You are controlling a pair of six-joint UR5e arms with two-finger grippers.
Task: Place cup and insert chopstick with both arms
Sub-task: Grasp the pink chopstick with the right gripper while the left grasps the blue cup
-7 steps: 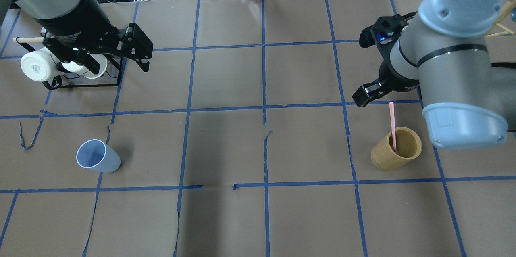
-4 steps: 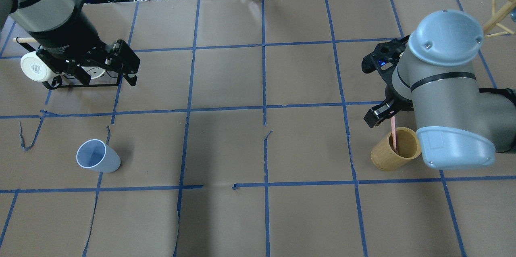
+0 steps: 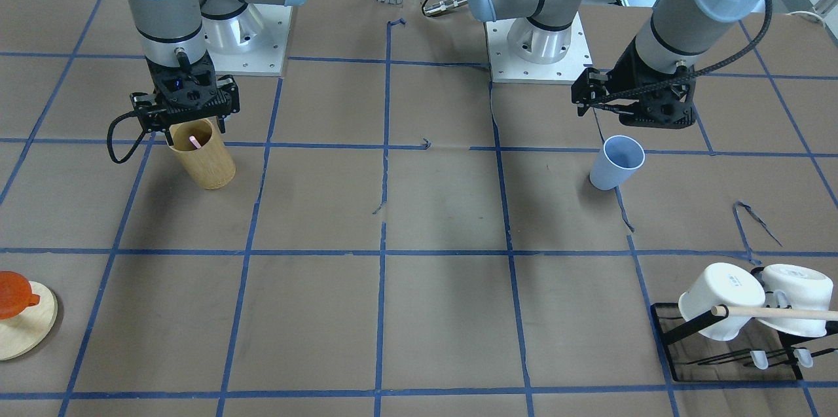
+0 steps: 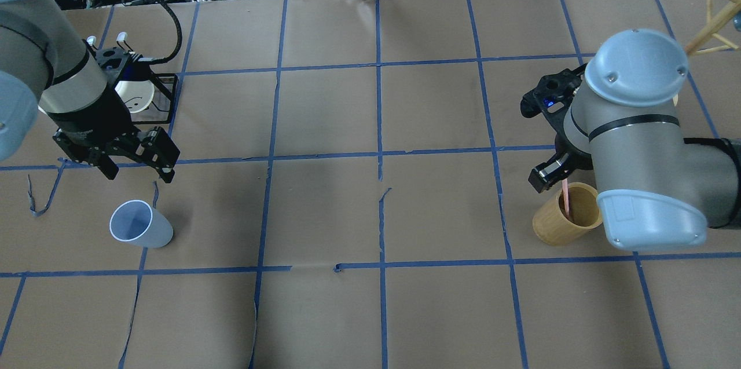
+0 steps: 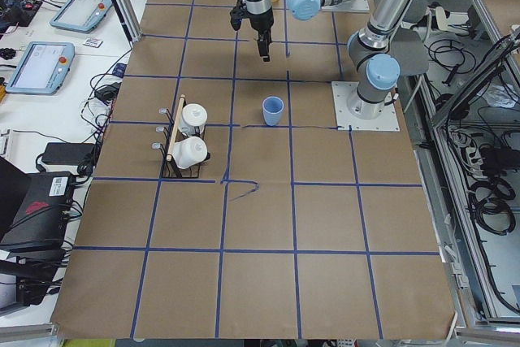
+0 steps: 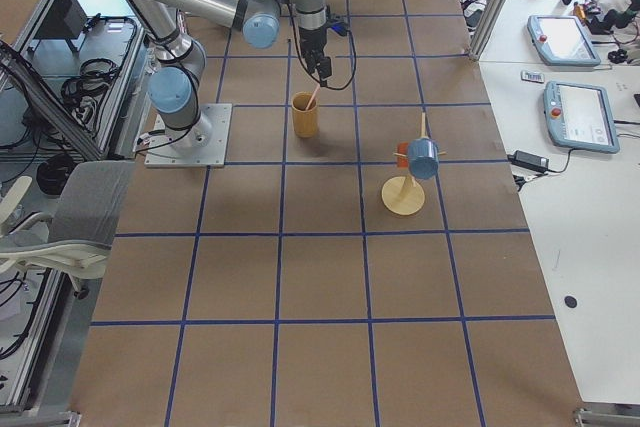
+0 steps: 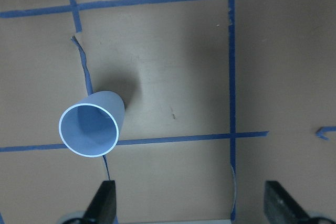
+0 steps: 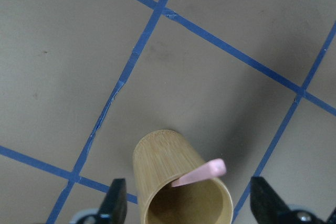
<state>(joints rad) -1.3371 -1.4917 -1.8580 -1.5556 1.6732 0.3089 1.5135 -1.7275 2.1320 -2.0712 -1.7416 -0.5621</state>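
The cup (image 4: 140,224) is pale blue with a thin white rim and tapers toward its base. It stands upright on the surface (image 4: 324,212), brown paper crossed by blue tape, at about 8 o'clock from the centre in the overhead view. Its bare bottom shows through the mouth in the left wrist view.

The chopstick (image 4: 565,198) is a slim pink stick. Its lower end is inside the holder (image 4: 567,221), and it leans against the rim with its upper end sticking out. The holder is a plain bamboo cylinder, upright, at about 4 o'clock from the centre. Only the chopstick shows in it.

The left jaws are spread wide with nothing between them. They hang above the surface at 12 o'clock from the cup in the overhead view, apart from it.

The right jaws are also spread and grip nothing. They hang over the holder, and in the right wrist view its rim and the chopstick's tip lie between the two fingers. I cannot tell whether either one touches.

At 10 o'clock on the surface a black wire rack (image 3: 668,338) carries two white mugs (image 3: 720,299) tipped on their sides along a wooden dowel (image 3: 779,313).
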